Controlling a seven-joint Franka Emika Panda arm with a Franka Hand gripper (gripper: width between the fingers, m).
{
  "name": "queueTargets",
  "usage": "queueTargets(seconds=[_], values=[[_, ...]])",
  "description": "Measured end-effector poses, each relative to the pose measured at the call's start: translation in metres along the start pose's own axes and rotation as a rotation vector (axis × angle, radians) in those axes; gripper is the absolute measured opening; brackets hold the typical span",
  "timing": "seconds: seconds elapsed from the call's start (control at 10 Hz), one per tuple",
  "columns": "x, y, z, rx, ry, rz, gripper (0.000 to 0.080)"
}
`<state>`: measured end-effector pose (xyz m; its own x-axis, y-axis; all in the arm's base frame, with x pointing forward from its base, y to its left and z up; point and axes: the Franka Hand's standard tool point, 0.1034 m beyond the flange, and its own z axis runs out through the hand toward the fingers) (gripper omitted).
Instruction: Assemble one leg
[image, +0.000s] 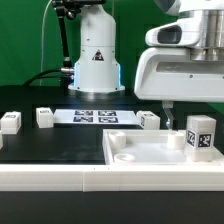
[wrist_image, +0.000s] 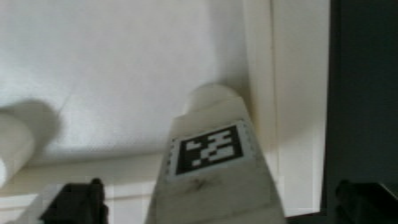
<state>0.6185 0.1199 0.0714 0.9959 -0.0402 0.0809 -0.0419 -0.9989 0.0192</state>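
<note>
- Standing upright on the big white plate (image: 150, 150), the leg (image: 200, 136) sits at the plate's three o'clock side in the exterior view, tagged faces turned outward.
- The end effector (wrist_image: 214, 205) hangs over that spot; in the wrist view its two dark fingertips (wrist_image: 75, 200) sit either side of the leg with a visible gap on each side, so the fingers are apart and not pressing the post.
- In the exterior view the leg partly hides the finger ends, so the wrist view is the one to trust here.
- The leg sits close along the plate's raised rim, probably because a corner socket is there; whether it is seated cannot be told.
- The plate lies flat at the six o'clock edge of the table (image: 40, 145), near the camera.
- Other small white tagged posts (image: 44, 118) wait in a row at nine to twelve o'clock, well apart from the plate.
- The marker board (image: 95, 116) lies flat behind them, near the robot's base.
</note>
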Motion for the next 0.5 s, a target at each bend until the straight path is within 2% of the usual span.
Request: queueTargets(seconds=[0.1, 0.3, 0.4, 0.5], values=[[0.0003, 0.0009, -0.0004, -0.007, 0.001, -0.086, 0.0649], [0.0006, 0.0019, -0.0003, -0.006, 0.002, -0.097, 0.0649], [0.0006, 0.0021, -0.0003, -0.007, 0.002, -0.097, 0.0524], [0.0006, 0.0022, -0.0003, -0.007, 0.002, -0.097, 0.0524]])
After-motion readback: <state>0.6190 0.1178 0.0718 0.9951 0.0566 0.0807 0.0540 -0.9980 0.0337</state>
